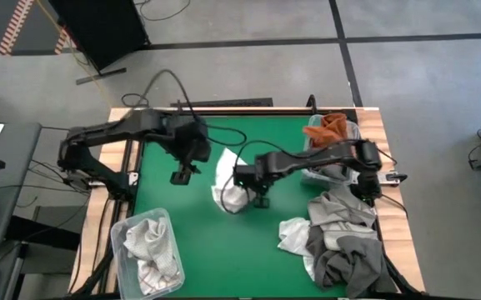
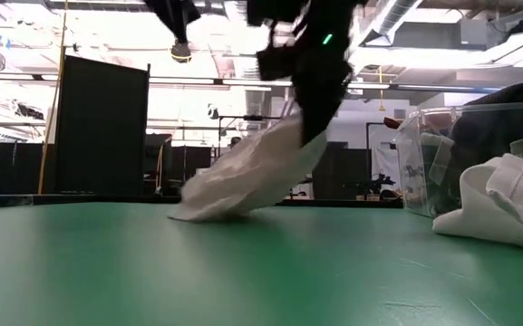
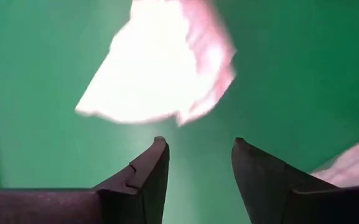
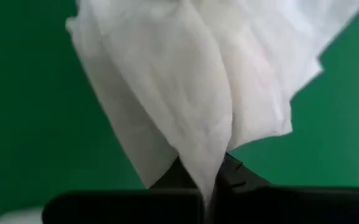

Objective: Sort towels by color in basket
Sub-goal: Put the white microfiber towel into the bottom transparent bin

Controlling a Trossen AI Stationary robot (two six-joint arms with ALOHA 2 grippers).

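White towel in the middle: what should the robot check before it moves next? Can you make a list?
1. Right gripper shut on the white towel: ok.
2. Towel fully off the table: not ok, its low end touches.
3. Left gripper open, holding nothing: ok.
4. Left gripper apart from the towel: ok.
5. Near-left bin has room: cannot tell, light cloths already fill much of it.

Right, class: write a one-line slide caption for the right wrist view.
Right pincer shut on a plain white towel, the cloth draping over the green table.
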